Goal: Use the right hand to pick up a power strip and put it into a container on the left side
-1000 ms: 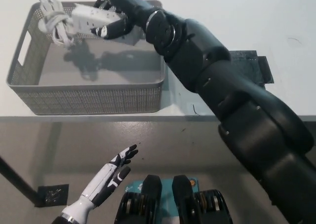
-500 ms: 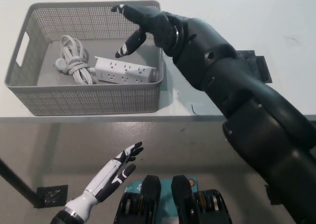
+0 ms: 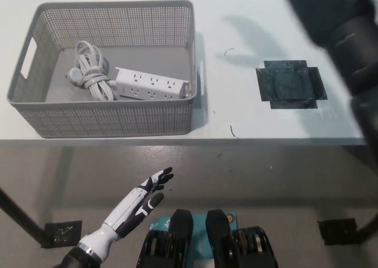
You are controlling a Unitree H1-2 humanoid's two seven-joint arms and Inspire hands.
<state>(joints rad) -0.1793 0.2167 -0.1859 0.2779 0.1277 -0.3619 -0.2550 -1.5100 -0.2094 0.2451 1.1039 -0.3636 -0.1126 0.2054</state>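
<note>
We see the power strip (image 3: 152,84) lying inside the container (image 3: 106,117). Our right arm (image 3: 339,26) is blurred, its robot hand unseen; the left robot hand (image 3: 139,202), below the container, rests fingers apart. We should probably retract clear.

White left hand (image 3: 137,205), black arm (image 3: 336,26)

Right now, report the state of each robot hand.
Left robot hand: open, holding nothing, resting low below the table edge.
Right robot hand: cannot be told; only the blurred black right arm shows at the upper right, the hand itself out of view.
</note>
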